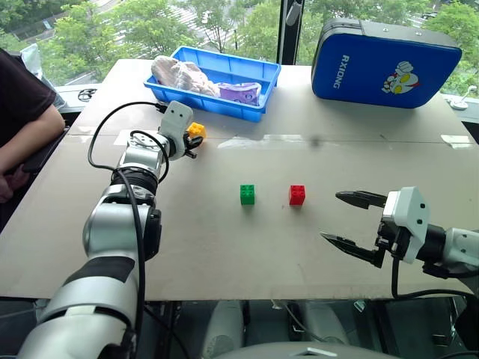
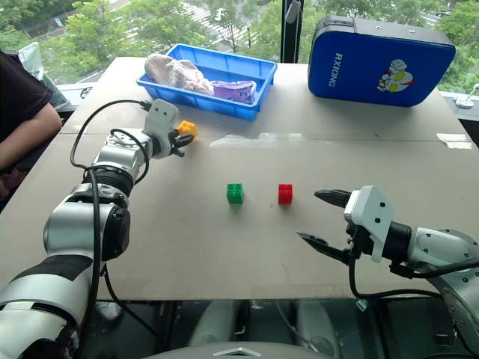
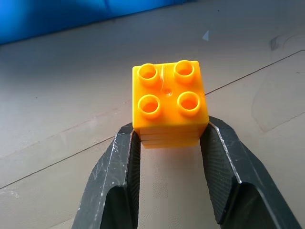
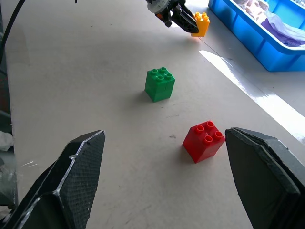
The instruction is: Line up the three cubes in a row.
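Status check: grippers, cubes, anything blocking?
Left gripper shut on yellow cube. Right gripper open, empty. Green cube and red cube side by side. Nothing blocking.

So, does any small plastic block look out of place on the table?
Yes: the yellow studded plastic block sits far from the green block and red block, near the blue tray, between the left gripper's fingers.

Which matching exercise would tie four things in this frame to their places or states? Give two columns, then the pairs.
Things:
1. yellow cube
2. green cube
3. right gripper
4. blue tray

Places or states:
A. open, hovering near the table's front edge
B. far side of the table, holding cloth
C. clamped between the left gripper's fingers
D. free on the table beside the red cube

Pairs: 1-C, 2-D, 3-A, 4-B
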